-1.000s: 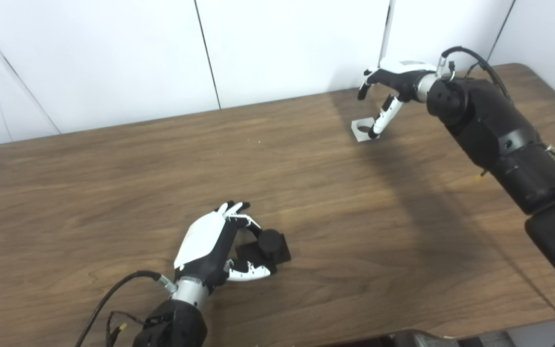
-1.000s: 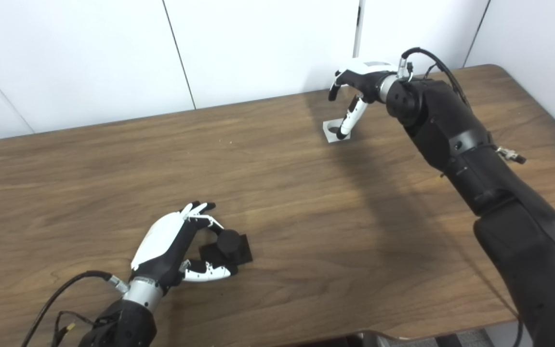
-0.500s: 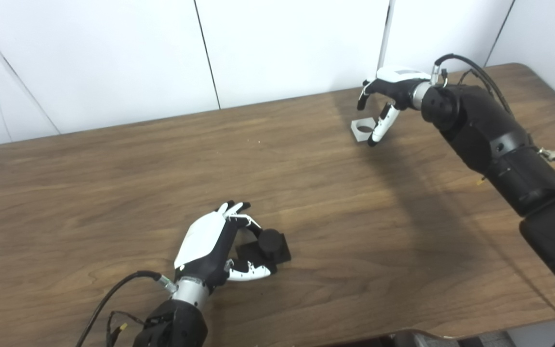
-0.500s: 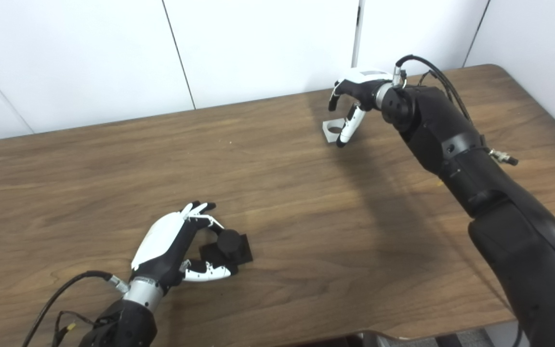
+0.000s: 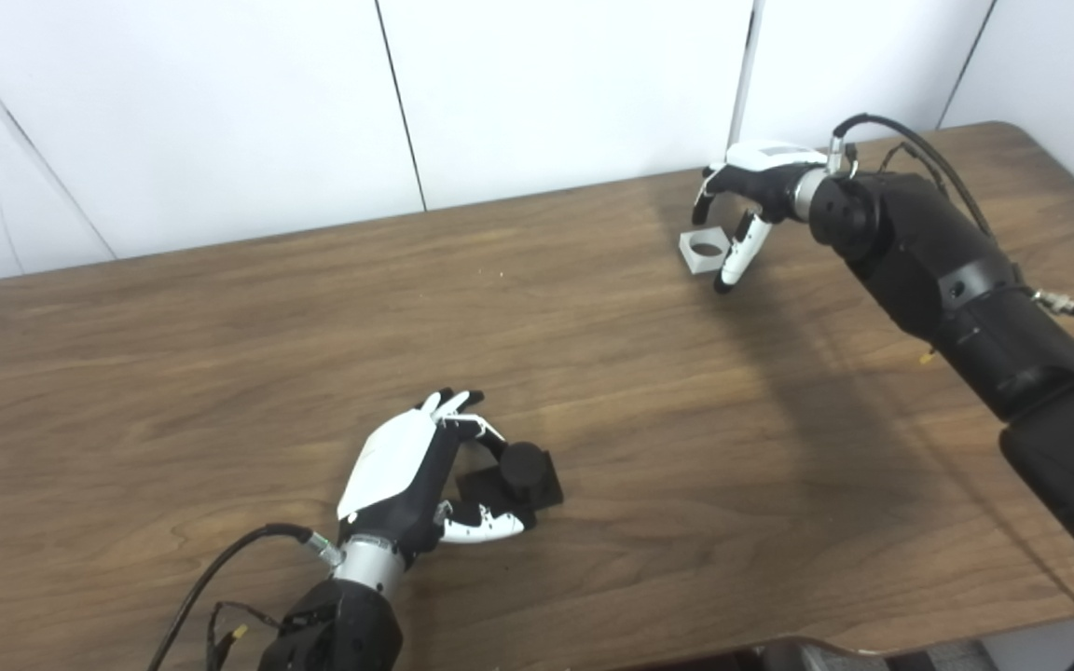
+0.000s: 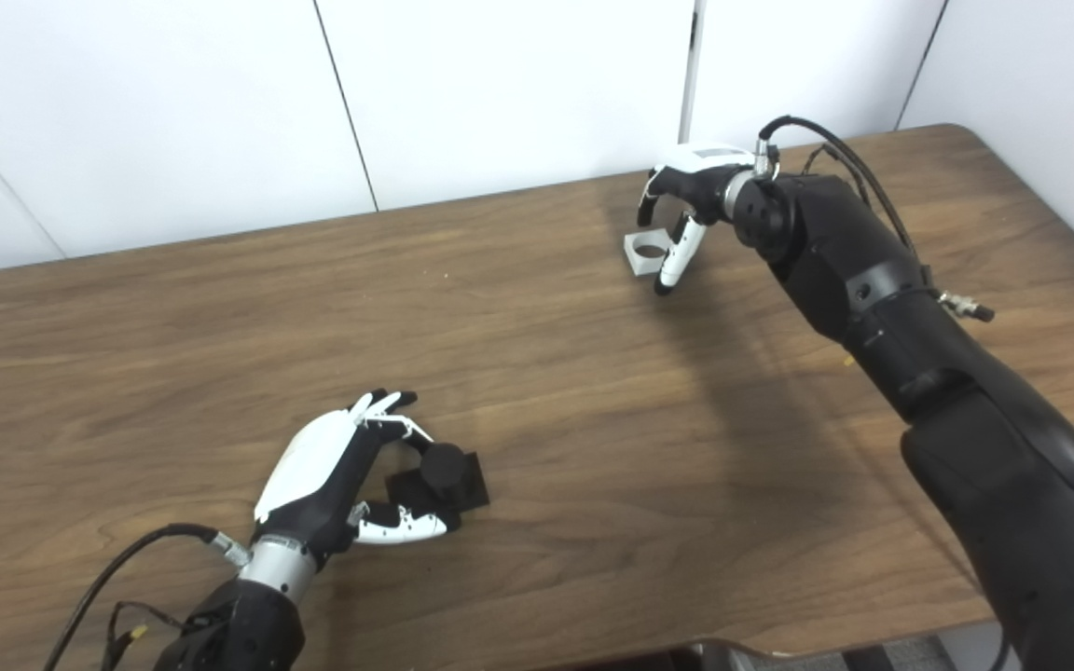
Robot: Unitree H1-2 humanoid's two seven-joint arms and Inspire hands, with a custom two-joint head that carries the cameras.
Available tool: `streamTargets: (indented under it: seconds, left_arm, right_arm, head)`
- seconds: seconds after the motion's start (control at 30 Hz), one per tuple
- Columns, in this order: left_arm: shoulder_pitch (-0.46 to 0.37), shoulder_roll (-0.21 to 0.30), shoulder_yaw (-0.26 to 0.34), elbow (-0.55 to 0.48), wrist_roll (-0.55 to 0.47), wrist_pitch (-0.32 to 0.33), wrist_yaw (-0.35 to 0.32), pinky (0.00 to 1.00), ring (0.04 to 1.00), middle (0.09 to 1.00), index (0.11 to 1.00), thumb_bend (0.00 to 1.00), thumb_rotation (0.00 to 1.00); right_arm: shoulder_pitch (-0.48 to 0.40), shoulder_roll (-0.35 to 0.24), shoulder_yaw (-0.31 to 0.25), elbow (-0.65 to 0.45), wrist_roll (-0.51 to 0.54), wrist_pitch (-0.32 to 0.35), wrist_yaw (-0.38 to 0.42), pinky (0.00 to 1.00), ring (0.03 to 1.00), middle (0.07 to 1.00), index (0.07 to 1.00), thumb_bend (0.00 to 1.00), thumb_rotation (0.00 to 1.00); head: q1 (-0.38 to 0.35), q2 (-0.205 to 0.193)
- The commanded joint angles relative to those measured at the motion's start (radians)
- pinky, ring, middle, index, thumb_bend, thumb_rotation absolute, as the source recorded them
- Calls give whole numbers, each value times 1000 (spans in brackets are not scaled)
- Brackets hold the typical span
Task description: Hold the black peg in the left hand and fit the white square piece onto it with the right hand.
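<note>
Two hands were at work over one brown wooden table (image 5: 220, 373). Nearest the camera, the left hand (image 5: 406, 475) was curled around the black peg (image 5: 523, 466), fingers and thumb closed on either side of its round post while its square base sat on the table; whether the peg was already lifted was not clear. Far across the table, near the back edge, the right hand (image 5: 747, 200) was half closed over the white square piece (image 5: 703, 252), fingers arched above it and the thumb reaching down beside it. The piece still lay on the table, not yet gripped.

The likely trouble lay at the far hand: a thin flat piece pinched at its edge could slip or tilt out of the fingers as it rose, and a tilted piece would jam on the post rather than slide down. The near hand's light hold could also let the peg twist.

The table showed wood grain and a rounded far corner. Behind it stood plain white wall panels (image 5: 546, 93) with dark seams.
</note>
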Motion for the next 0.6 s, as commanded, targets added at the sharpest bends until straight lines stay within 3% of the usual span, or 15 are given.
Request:
streamTargets:
  seconds: [0.0, 0.57]
  left_arm:
    - [1, -1, -8, 26, 23, 14, -2, 1000, 1000, 938, 498, 496, 77]
    - [4, -3, -17, 27, 28, 16, 8, 1000, 1000, 933, 497, 496, 78]
  right_arm:
    - [-73, -14, -9, -10, -5, -13, -18, 1000, 1000, 983, 730, 844, 229]
    - [-68, -16, -11, 4, 3, -20, -22, 1000, 1000, 974, 707, 815, 227]
  head:
    - [1, 1]
    - [10, 0]
